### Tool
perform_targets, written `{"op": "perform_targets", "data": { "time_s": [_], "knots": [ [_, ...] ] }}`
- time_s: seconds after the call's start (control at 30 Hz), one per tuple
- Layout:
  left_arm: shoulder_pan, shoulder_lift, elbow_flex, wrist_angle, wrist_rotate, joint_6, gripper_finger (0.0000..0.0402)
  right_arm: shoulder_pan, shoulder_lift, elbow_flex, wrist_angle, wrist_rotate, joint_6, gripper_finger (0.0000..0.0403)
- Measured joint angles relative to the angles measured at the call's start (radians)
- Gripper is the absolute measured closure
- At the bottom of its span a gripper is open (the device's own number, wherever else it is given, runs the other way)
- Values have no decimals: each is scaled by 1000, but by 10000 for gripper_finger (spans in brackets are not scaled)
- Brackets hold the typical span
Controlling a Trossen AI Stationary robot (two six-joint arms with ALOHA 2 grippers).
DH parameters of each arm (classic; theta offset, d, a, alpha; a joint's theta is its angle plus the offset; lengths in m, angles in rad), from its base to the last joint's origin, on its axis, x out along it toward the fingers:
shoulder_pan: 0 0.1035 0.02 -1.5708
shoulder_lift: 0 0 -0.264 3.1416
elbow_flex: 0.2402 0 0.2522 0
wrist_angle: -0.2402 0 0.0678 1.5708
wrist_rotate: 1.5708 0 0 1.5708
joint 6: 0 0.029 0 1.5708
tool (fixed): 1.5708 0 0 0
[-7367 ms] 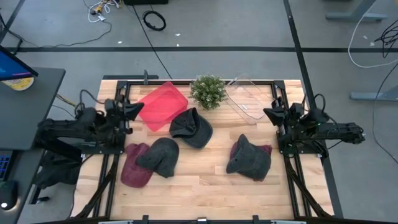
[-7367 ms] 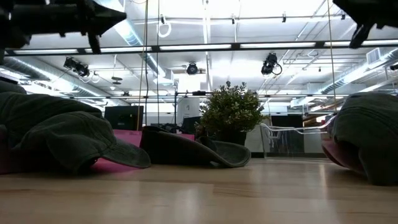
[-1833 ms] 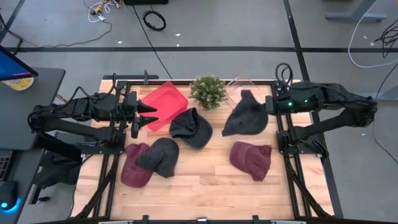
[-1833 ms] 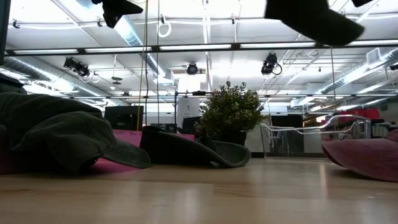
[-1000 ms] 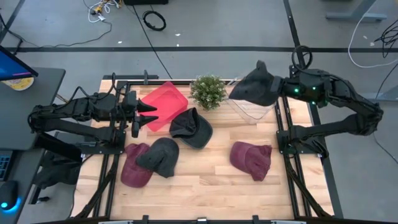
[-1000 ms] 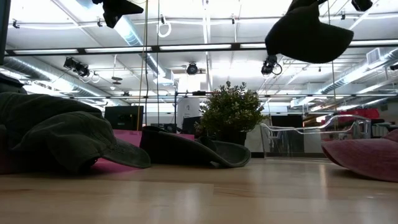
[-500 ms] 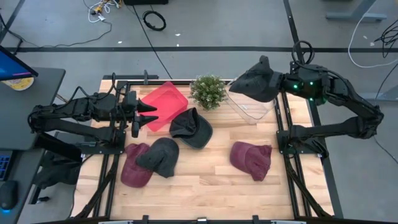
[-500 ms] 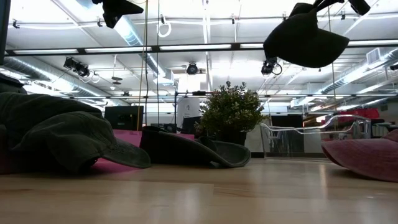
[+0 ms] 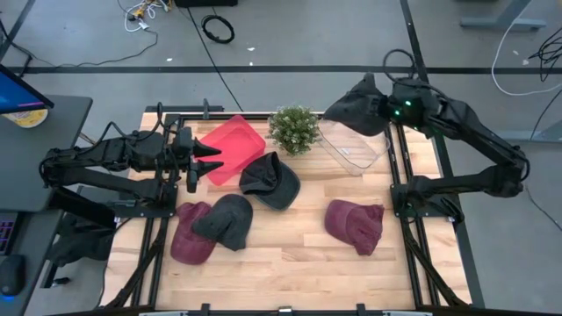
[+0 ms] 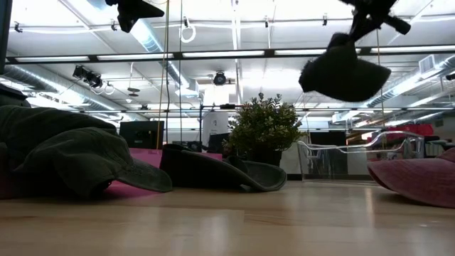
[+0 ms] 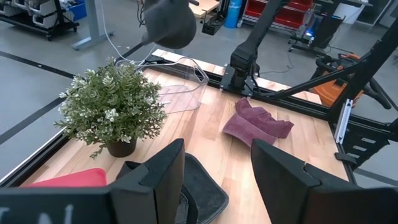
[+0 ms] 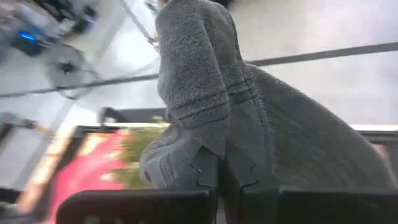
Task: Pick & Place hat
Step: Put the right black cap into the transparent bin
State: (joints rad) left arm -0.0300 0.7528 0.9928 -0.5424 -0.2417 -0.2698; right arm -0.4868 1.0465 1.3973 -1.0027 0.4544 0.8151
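The right gripper (image 9: 386,109) is holding a dark grey hat (image 9: 356,114) in the air, its fingers pinched closed on the fabric. The hat is hanging just beyond the fingertips, above the far edge of a clear plastic bin (image 9: 349,145) that is sitting below the gripper. A small potted plant (image 9: 293,129) is standing beside the bin. Nearer the front of the table, well apart from this gripper, a maroon hat (image 9: 355,224) is lying flat. The left gripper (image 9: 212,158) is hovering with its fingers spread apart and empty, apparently over a red tray (image 9: 228,147). Two more grey hats (image 9: 270,180) and another maroon one (image 9: 189,239) are lying close by it.
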Motion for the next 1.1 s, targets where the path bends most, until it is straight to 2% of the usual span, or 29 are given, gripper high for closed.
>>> {"op": "perform_targets", "data": {
  "time_s": [0.3, 0.4, 0.77, 1.1],
  "knots": [
    [0, 0, 0, 0, -1, 0, 211, -115, 41, -108, 22, -69, -15, 403],
    [0, 0, 0, -1, -1, 1, 211, -140, 41, -169, 70, -110, 21, 403],
    [0, 0, 0, -1, -1, 4, 211, -196, 42, -388, 234, -136, 161, 403],
    [0, 0, 0, -1, -1, 4, 211, -228, 42, -542, 385, -210, 269, 403]
  ]
}}
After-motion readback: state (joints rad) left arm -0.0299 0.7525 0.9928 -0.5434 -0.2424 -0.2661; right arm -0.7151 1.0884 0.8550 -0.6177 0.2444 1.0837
